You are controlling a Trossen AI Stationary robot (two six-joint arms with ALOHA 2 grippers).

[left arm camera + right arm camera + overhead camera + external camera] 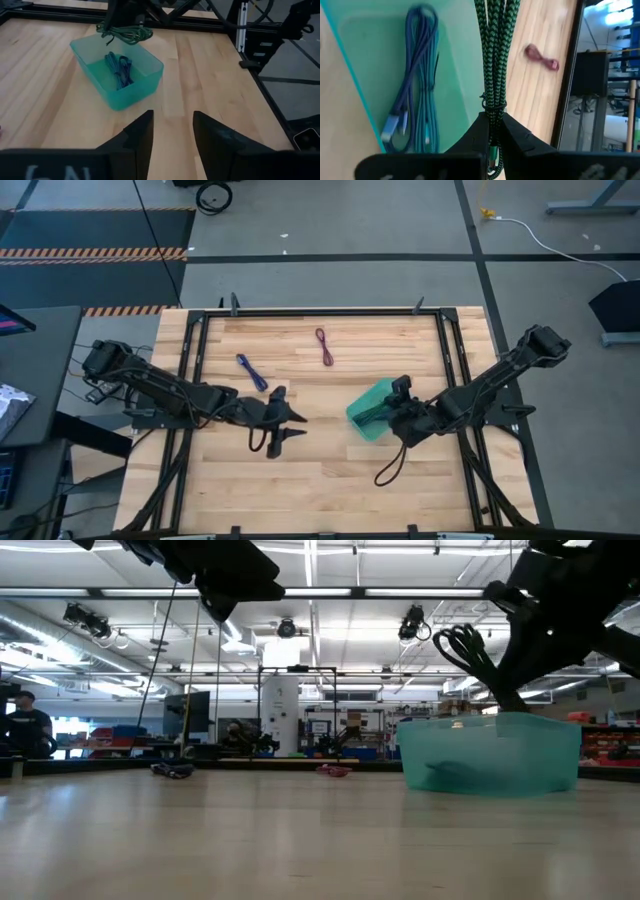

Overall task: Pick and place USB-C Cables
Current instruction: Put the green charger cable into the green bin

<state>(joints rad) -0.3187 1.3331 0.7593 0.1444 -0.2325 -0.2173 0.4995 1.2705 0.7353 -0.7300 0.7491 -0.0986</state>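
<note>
I saw table (pixel 330 480) mostly bare, ample room between arms. Tray (pixel 368 416) sat right of centre, two cables inside: blue one (pixel 412 100) and teal one (pixel 427 122). Right gripper (pixel 492 122) hung over tray, clamped on green cable (pixel 495 55). I judged placing step in hand; next: lower inside rim, release. Left gripper (pixel 172 135) waited mid-table, fingers apart, empty. Purple cable (pixel 251 371) and maroon cable (pixel 325 346) lay toward far edge, well apart from tray.

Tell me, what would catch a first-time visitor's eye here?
The right gripper, fingers pinching a dark green braided cable bundle above the translucent teal plastic tray, where blue cables already lie. On the wooden table behind, a purple-blue cable and a maroon cable wait.
</note>
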